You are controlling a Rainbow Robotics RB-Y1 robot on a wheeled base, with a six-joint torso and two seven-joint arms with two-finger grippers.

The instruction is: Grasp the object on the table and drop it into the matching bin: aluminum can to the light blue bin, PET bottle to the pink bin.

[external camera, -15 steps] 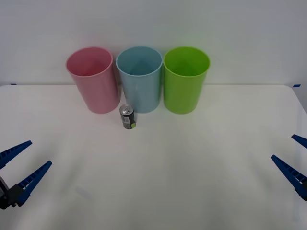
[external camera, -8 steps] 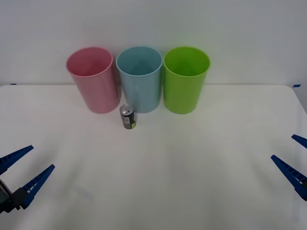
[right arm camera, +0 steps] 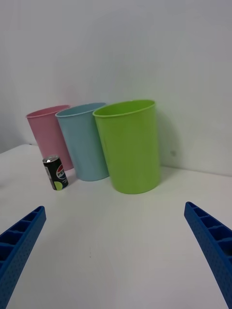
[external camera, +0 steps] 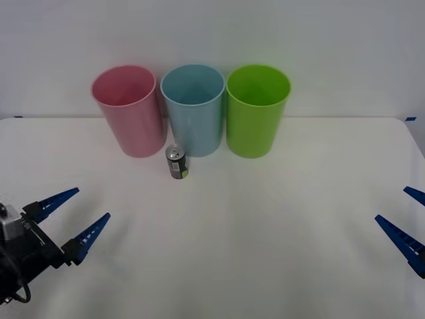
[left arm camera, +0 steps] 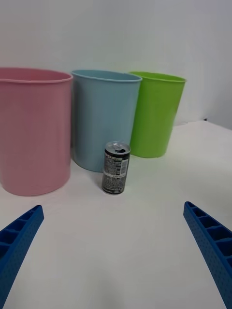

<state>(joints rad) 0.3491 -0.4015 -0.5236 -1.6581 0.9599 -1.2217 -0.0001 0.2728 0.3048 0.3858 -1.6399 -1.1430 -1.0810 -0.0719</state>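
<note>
While the aluminum can (external camera: 176,162) stands upright on the white counter (external camera: 265,232), just in front of the gap between the pink bin (external camera: 129,109) and the light blue bin (external camera: 194,108), the left claw (external camera: 73,218) hovers low over the near-left part of the counter with its blue fingers spread wide and nothing between them. From that claw the can lies ahead and toward the robot's right, and the left wrist view has it almost centred between the two fingertips, its long axis vertical, silver top up. The can looks to stand very close to the foot of the light blue bin, though I cannot tell whether they touch. A lime green bin (external camera: 257,109) stands just beside the light blue one on the far side from the pink.

The right claw (external camera: 408,222) sits at the near-right edge of the counter, likewise wide open and empty, and well apart from the can. The left arm is plainly the nearer one, so I judge the grasp falls to it: a straight forward reach with the fingers passing either side of the can's body, keeping clear of the bins behind it. After that, the light blue bin is the target.
</note>
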